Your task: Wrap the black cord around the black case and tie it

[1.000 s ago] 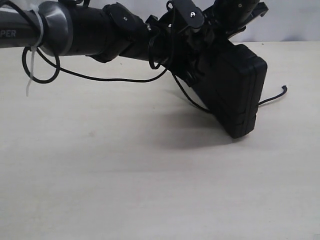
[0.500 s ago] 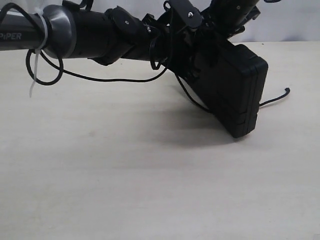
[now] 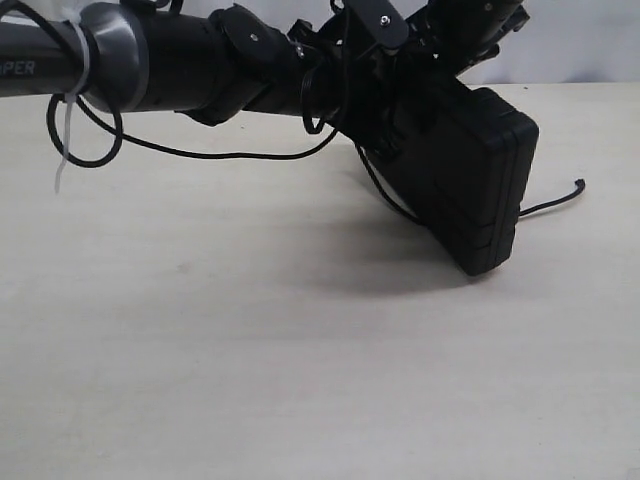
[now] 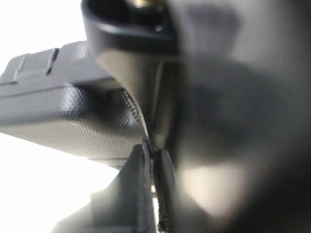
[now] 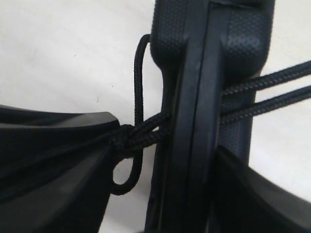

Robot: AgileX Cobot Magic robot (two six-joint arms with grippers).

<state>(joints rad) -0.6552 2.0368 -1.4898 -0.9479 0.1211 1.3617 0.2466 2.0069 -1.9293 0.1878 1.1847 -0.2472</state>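
Two cord (image 5: 146, 132) strands cross case (image 5: 238, 34); only R wrist shows.

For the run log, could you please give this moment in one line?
black case tilted; black cord across it; left gripper shut on cord

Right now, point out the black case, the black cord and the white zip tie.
black case (image 3: 470, 190), exterior view, broad face.
black cord (image 5: 138, 77), right wrist view, loose loop beside case.
white zip tie (image 3: 63, 140), exterior view, hanging tail.
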